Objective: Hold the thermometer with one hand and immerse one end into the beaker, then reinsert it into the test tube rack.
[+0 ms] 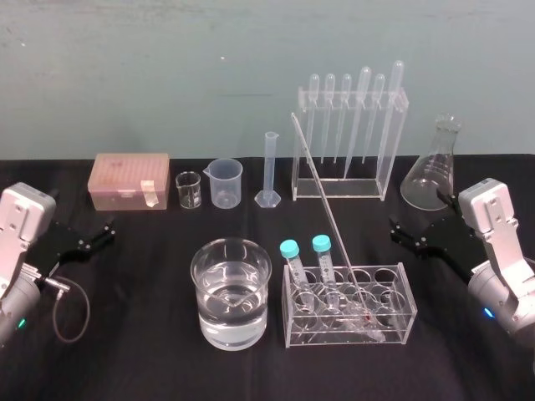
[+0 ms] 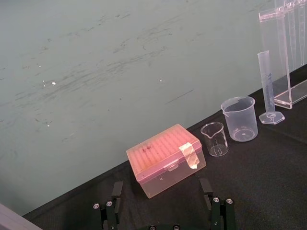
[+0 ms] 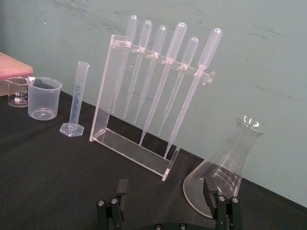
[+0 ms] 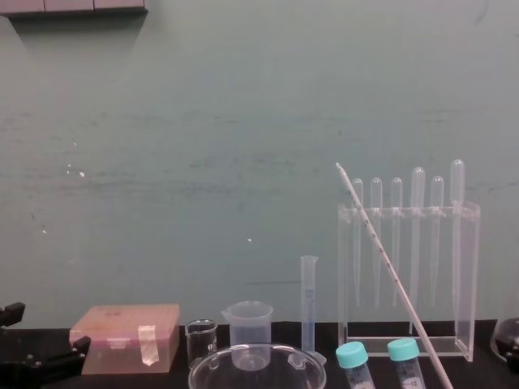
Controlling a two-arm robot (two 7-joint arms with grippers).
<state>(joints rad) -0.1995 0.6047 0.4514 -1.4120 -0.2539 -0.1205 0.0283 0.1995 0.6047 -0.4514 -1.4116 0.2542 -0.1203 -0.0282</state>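
Thermometer (image 1: 328, 215) is sitting with its lower end in the low test tube rack (image 1: 401, 313) at lower centre-right of the head view. It is leaning up and back toward the tall pipette stand (image 1: 389, 142). Beaker (image 1: 231, 322), part full of water, is standing just left of the rack on the table (image 1: 134, 351).

Right tool (image 1: 394, 230) is hovering at the right edge, near the rack but touching nothing, with its jaws spread wide. Left tool (image 1: 100, 234) is hanging idle at the left edge, also wide and empty.

Risks, as judgement:
- The rod is thin, smooth glass, so an off-centre or weak pinch could let it slip or swing.
- Pulling it out at a slant may be catching the tip in a rack hole, dragging or tipping the light rack.
- The teal-capped tubes (image 1: 289, 248) are standing right beside it and could get knocked.
- Lowering it crookedly could be striking the beaker rim.
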